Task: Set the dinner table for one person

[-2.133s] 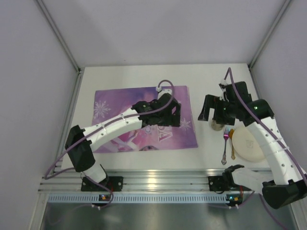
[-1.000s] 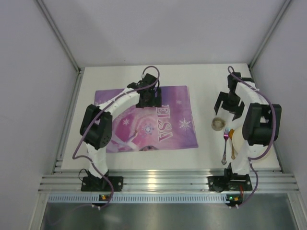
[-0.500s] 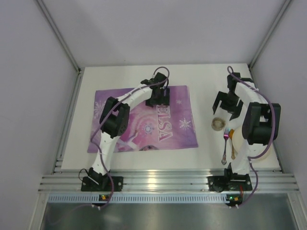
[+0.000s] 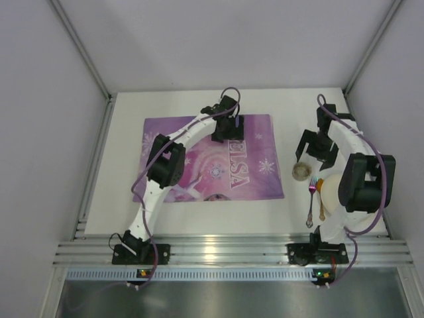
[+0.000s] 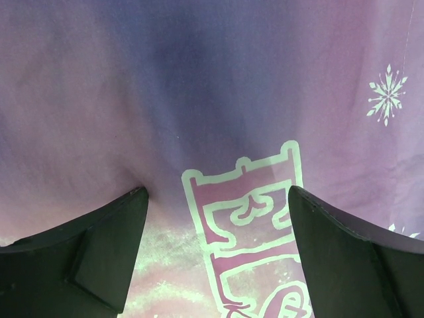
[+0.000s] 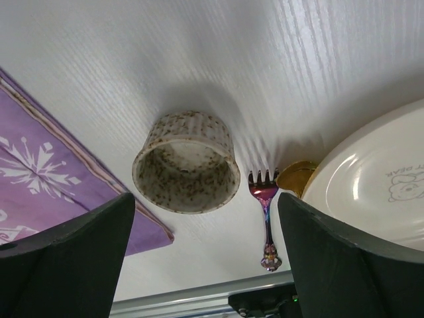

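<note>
Beyond the left gripper [image 4: 225,137] and the right gripper [image 4: 315,154], on their far side, stands a plain, pale lilac-grey back wall [image 4: 225,40]. The left side wall [image 4: 40,132] rises well outward of the left gripper, and the right side wall [image 4: 397,99] stands nearer, outward of the right one. An aluminium post [image 4: 79,46] slants up at each back corner. Beneath both grippers lies the off-white dinner table [image 4: 172,103]. On their near side, a ribbed aluminium rail [image 4: 218,250] catches a bright glare. Nearer still come a perforated strip [image 4: 218,273] and dull grey sheet metal [image 4: 218,298]. The light is soft and even.
</note>
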{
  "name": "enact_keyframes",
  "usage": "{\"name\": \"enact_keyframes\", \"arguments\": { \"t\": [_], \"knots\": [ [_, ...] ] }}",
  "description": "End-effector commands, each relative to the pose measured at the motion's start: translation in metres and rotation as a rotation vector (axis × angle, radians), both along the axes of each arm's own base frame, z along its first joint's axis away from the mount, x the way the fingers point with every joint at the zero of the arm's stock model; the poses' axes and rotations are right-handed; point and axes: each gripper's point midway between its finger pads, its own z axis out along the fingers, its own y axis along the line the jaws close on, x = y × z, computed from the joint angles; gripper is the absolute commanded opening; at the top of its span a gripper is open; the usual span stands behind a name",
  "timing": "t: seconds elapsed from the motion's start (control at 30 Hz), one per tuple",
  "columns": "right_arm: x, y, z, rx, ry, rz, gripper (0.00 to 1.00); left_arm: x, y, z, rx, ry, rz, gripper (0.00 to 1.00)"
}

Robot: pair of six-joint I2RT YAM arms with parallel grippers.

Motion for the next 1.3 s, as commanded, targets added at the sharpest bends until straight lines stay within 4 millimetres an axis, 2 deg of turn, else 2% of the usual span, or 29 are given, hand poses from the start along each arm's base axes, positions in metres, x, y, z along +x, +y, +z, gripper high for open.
{"name": "enact_keyframes", "arguments": {
  "t": [0.0,0.13,0.17,0.23,0.27,0.33,0.37,0.47,0.53,0.63,0.8,0.83,0.9,1.07,1.27],
  "knots": [
    [-0.003,-0.005,0.016,-0.035,-0.052,0.009,0.89,-0.004,-0.018,0.008,-0.067,0.012,-0.023,0.92],
    [-0.009,-0.009,0.012,-0.056,-0.035,0.010,0.84,-0.002,-0.018,0.048,-0.106,-0.041,-0.011,0.92],
    [-0.009,-0.010,0.010,-0.060,-0.035,0.011,0.83,-0.002,-0.018,0.067,-0.123,-0.068,-0.010,0.92],
    [-0.012,-0.010,0.005,-0.063,-0.021,0.013,0.81,-0.003,-0.016,0.086,-0.138,-0.095,-0.006,0.92],
    [-0.012,-0.011,0.003,-0.068,-0.020,0.016,0.79,-0.005,-0.013,0.104,-0.148,-0.124,0.000,0.92],
    [-0.013,-0.014,-0.001,-0.079,-0.008,0.017,0.77,-0.007,-0.009,0.121,-0.154,-0.153,0.004,0.92],
    [-0.012,-0.016,-0.002,-0.087,-0.007,0.019,0.74,-0.010,-0.004,0.135,-0.161,-0.175,0.010,0.92],
    [-0.010,-0.017,-0.008,-0.089,0.004,0.020,0.64,-0.020,0.007,0.153,-0.162,-0.202,0.022,0.93],
    [-0.009,-0.015,-0.013,-0.082,0.013,0.023,0.56,-0.026,0.012,0.158,-0.166,-0.207,0.022,0.93],
    [-0.007,-0.015,-0.020,-0.076,0.023,0.022,0.48,-0.038,0.027,0.153,-0.130,-0.206,0.053,0.93],
    [-0.008,-0.015,-0.031,-0.081,0.046,0.023,0.43,-0.049,0.040,0.146,-0.102,-0.196,0.070,0.92],
    [-0.007,-0.015,-0.032,-0.081,0.044,0.023,0.38,-0.053,0.043,0.145,-0.097,-0.193,0.072,0.92],
    [-0.005,-0.015,-0.035,-0.081,0.052,0.026,0.36,-0.056,0.046,0.143,-0.095,-0.193,0.075,0.92],
    [-0.002,-0.016,-0.038,-0.080,0.060,0.027,0.20,-0.063,0.052,0.141,-0.093,-0.186,0.088,0.92],
    [0.000,-0.015,-0.033,-0.083,0.051,0.032,0.03,-0.066,0.054,0.142,-0.088,-0.186,0.088,0.92]
  ]
}}
